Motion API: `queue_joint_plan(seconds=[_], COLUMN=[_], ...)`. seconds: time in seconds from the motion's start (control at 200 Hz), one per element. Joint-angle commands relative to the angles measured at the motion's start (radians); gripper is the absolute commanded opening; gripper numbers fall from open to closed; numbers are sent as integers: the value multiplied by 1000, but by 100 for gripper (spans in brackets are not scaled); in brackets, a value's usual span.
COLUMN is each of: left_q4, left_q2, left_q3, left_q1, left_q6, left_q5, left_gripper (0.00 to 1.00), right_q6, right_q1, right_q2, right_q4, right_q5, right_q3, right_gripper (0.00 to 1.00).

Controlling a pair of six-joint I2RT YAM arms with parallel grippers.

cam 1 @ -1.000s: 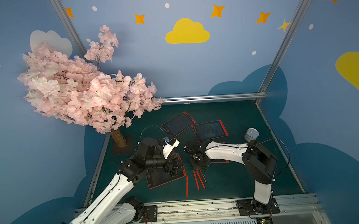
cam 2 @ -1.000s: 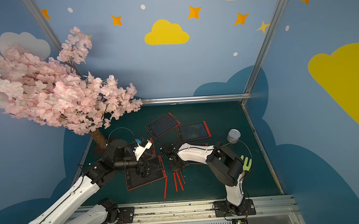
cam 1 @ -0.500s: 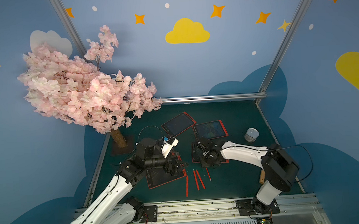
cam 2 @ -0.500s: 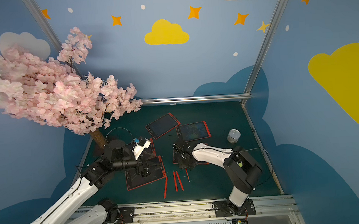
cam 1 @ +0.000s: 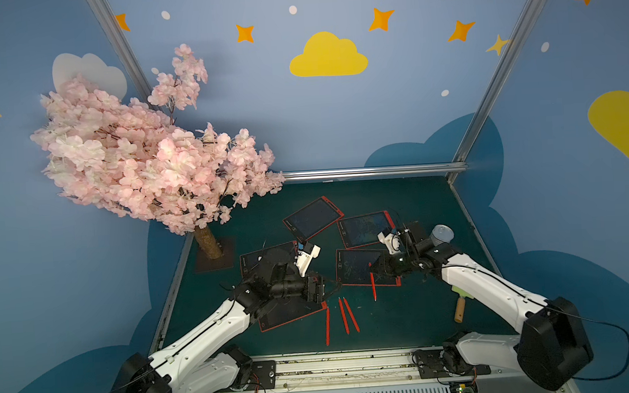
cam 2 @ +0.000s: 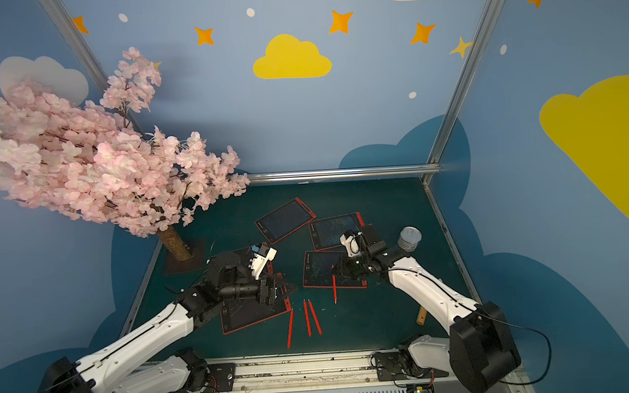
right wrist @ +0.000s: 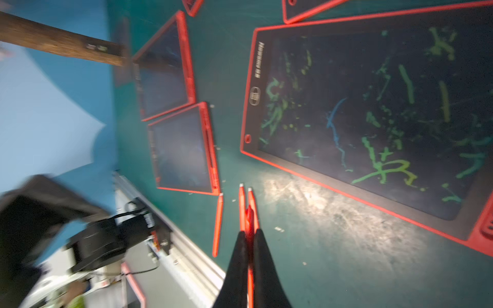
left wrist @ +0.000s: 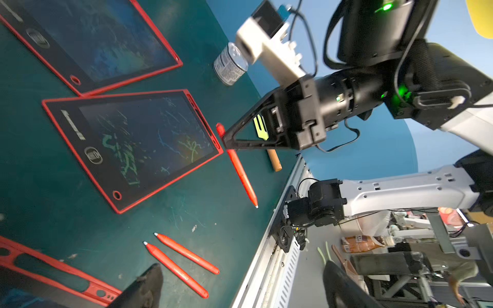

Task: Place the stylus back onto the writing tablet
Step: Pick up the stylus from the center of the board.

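Right tool (cam 1: 372,272) has carried slim red stylus (cam 1: 373,289) to glossy tablet (cam 1: 354,268).

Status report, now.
Left gripper open, empty. Right gripper shut on stylus, at edge of scribbled tablet, not seated. Three loose styluses on mat.

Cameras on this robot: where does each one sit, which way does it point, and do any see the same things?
Top views: twin cameras high above the arm bases, looking down on the green table; left arm and right arm show.
Left wrist: rides the left arm, looks across the table at the right gripper; the left gripper's open fingers edge the frame.
Right wrist: rides the right arm, looks along the right gripper's fingers, shut on a stylus.
Shared: every view shows the scribbled tablet.
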Motion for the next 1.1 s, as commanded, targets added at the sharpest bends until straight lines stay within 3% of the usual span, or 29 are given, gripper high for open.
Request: queue_joint_plan(seconds=[0.0, 0.17, 0.421, 0.561, 1.096], left_q4=[163, 389, 486, 635, 917], left_q2=[66, 210, 369, 431, 579], left_q3=[26, 39, 128, 141, 152], left_q1=[-17, -27, -79, -84, -105], left_q6=[-103, -206, -225, -326, -559], left_q5=[59, 158, 207, 233, 287], left_gripper=[88, 75, 51, 43, 33], right_q6=[64, 111, 127, 145, 219], right_q1=[-71, -117, -137, -140, -150], right_q2=[-72, -146, -176, -188, -187], right_q4=[108, 159, 207, 246, 355], right_q5=[-206, -266, -367, -398, -424], right_q3=[-50, -83, -97, -111, -126], right_gripper=[4, 5, 5, 5, 5])
